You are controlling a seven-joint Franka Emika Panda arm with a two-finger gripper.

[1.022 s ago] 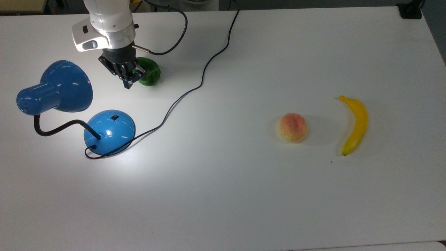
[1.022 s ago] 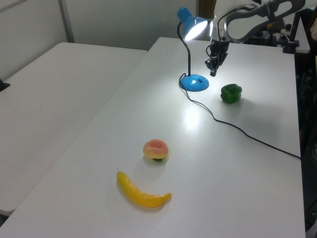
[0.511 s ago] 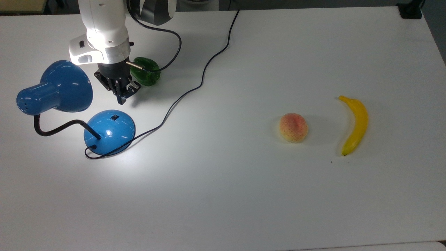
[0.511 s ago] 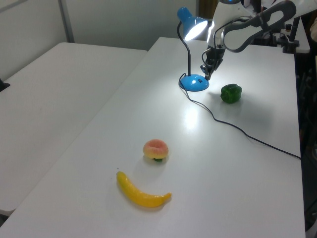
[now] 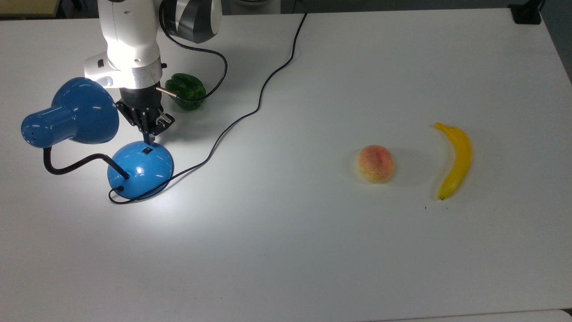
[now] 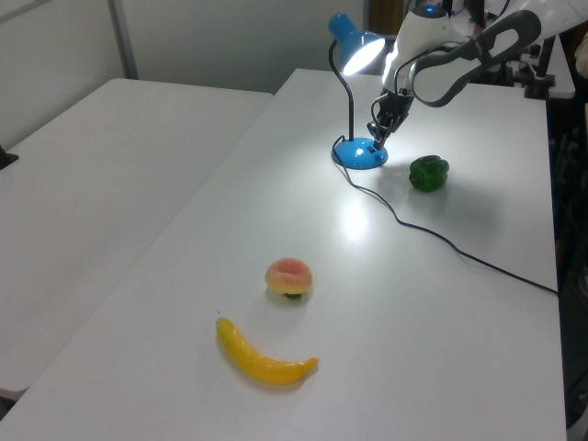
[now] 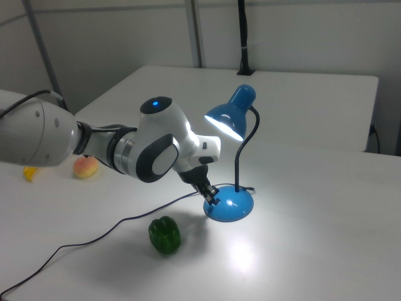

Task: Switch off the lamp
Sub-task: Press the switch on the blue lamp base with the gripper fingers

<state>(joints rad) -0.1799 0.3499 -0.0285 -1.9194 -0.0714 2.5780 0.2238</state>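
Tabletop (image 5: 313, 250): white, carries all items.
Lamp (image 5: 140, 169): blue, lit, bright pool beside its base; the landmark here.
Banana (image 5: 455, 160): well apart from lamp.
Peach (image 5: 376, 163): between banana and lamp.
Green pepper (image 5: 186, 91): near lamp.
Pincer (image 5: 149, 137): fingers closed, empty, tip at the base's switch (image 5: 147, 150).
Progress: approach done; 1 press left, judging by the light.
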